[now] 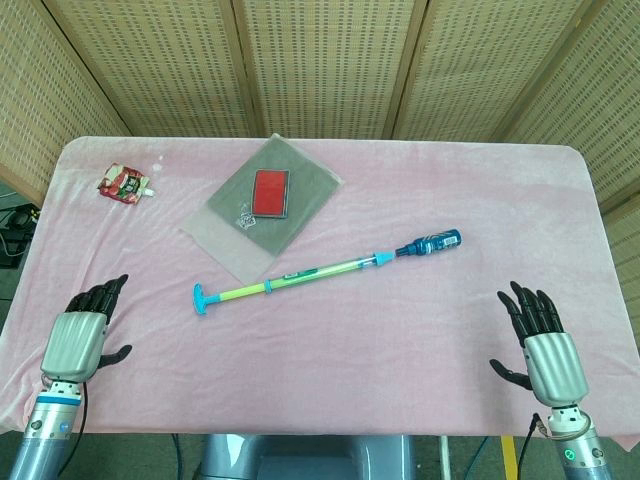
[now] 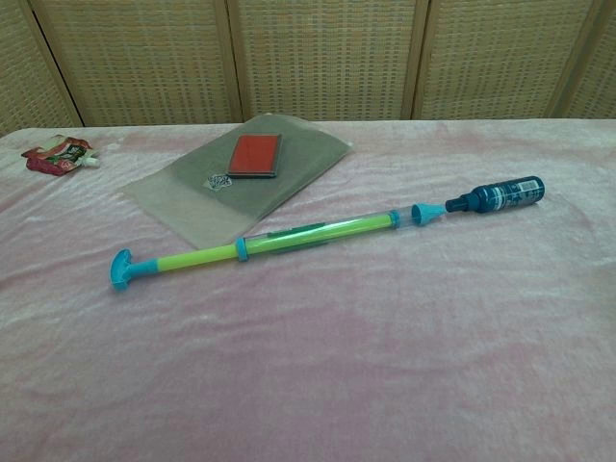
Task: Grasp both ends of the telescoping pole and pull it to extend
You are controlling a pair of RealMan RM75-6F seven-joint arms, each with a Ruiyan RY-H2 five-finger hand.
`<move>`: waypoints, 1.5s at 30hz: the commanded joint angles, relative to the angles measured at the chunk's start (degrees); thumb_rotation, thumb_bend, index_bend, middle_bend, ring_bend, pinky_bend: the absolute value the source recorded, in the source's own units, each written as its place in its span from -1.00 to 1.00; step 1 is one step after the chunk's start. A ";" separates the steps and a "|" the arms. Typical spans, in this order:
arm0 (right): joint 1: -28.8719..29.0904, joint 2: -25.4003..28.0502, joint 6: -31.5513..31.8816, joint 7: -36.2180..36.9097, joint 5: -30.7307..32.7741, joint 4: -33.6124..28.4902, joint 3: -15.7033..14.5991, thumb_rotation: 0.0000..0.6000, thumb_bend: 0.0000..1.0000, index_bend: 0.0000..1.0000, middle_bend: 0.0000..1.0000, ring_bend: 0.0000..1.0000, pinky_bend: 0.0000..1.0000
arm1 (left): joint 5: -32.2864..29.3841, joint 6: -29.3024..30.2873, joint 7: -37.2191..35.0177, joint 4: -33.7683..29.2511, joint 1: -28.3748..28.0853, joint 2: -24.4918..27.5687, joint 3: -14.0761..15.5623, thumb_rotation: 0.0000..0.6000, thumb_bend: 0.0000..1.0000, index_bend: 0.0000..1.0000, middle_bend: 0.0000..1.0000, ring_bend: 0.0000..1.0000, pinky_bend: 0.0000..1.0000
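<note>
lying slim, glossy telescoping pole [image 1: 325,270]

A folding screen [image 1: 320,65] of woven, straw-coloured panels in wooden frames fills the top of the frame in both views and angles forward down the left and right edges in the head view. In front of it stands the desk [image 1: 480,190], covered by a pale pink, slightly wrinkled cloth. Light is even and soft. Dark floor with cables [image 1: 15,235] shows at the left edge.

No text or label is legible anywhere.
</note>
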 commanded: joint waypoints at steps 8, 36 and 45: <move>0.03 0.76 -0.43 1.26 0.07 -0.86 -0.10 1.00 -0.61 -0.92 -1.00 -1.00 -1.00 | -24.40 -12.91 11.70 0.42 -12.73 -7.33 -12.14 1.00 -0.37 -0.25 0.65 0.54 0.52; 0.40 2.61 -1.72 7.83 2.45 -0.78 1.02 1.00 -0.61 -0.92 -1.00 -1.00 -1.00 | -57.36 -11.07 27.77 12.05 -34.26 -23.33 -15.40 1.00 -0.27 -0.23 0.68 0.56 0.53; 0.37 2.90 -1.35 9.32 2.67 -0.45 1.45 1.00 -0.61 -0.92 -1.00 -1.00 -1.00 | -60.05 -11.58 28.17 15.82 -36.61 -25.69 -14.52 1.00 -0.27 -0.23 0.68 0.56 0.53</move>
